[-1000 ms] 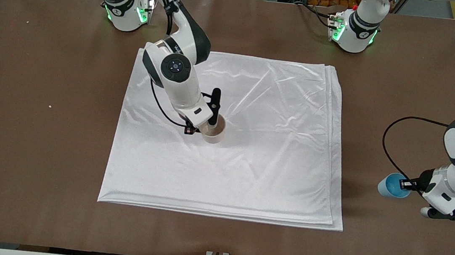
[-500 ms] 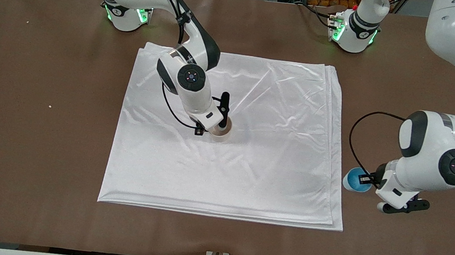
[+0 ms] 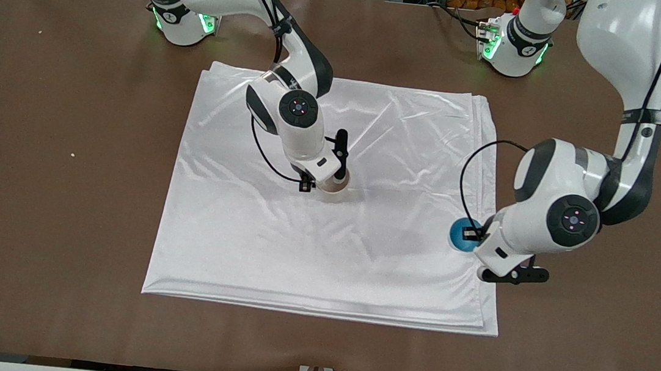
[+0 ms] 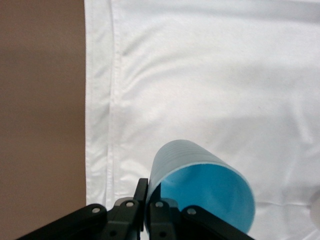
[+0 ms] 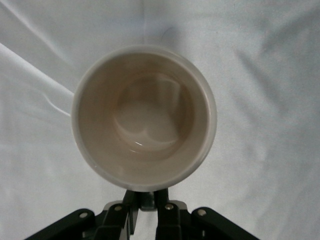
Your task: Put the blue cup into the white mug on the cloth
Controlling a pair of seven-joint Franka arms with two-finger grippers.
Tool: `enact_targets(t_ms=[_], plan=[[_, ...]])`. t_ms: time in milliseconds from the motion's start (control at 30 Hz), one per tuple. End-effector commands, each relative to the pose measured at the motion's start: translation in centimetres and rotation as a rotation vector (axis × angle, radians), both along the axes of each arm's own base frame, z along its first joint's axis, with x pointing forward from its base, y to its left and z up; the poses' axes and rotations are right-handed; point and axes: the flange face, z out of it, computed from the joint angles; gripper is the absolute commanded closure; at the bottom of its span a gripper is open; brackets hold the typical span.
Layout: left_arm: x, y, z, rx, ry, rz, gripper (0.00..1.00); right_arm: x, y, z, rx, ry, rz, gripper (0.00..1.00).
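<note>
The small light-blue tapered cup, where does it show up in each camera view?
Front view: small light-blue tapered cup in the left gripper, over the shiny white folded cloth edge.
Left wrist view: cup pinched by its rim.
Right wrist view: not in it.
Shared landmark: the cloth.

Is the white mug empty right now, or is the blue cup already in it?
Empty: the right wrist view shows the white mug's bare beige inside. The left hand holds the blue cup over the cloth's edge.
</note>
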Motion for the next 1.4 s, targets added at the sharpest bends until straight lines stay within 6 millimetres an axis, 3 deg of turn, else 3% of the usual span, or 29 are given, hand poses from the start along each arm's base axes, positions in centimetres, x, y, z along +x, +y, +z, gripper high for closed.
enact_targets(t_ms=[0,133,233,367,500,900,1133,1367], plan=[[-2.1,-4.1,1.8,-0.002,0.006,0.021,1.00,0.5,0.1,0.1,-0.005,-0.017,0.003,0.58],[-3.6,-7.3,1.8,0.001,0.008,0.000,1.00,0.8,-0.3,0.1,-0.013,-0.022,0.010,0.33],[-4.5,-9.2,1.8,0.007,0.009,0.013,1.00,1.4,-0.8,0.3,-0.011,-0.024,0.003,0.00],[-5.1,-10.8,2.2,0.009,0.000,0.030,1.00,2.1,-1.6,1.6,-0.008,-0.031,0.016,0.00],[-5.6,-12.0,2.2,0.010,-0.002,0.054,1.00,3.2,-3.1,4.1,-0.005,-0.037,0.010,0.00],[-7.5,-16.8,2.6,-0.057,0.021,0.101,1.00,4.9,-9.4,14.0,-0.024,-0.028,-0.095,0.00],[-8.8,-20.3,0.2,-0.055,0.016,0.148,1.00,6.0,-14.1,19.0,-0.015,-0.054,-0.165,0.00],[-10.4,-23.7,-2.3,-0.059,-0.001,0.178,1.00,6.8,-19.2,22.7,-0.025,-0.053,-0.248,0.00]])
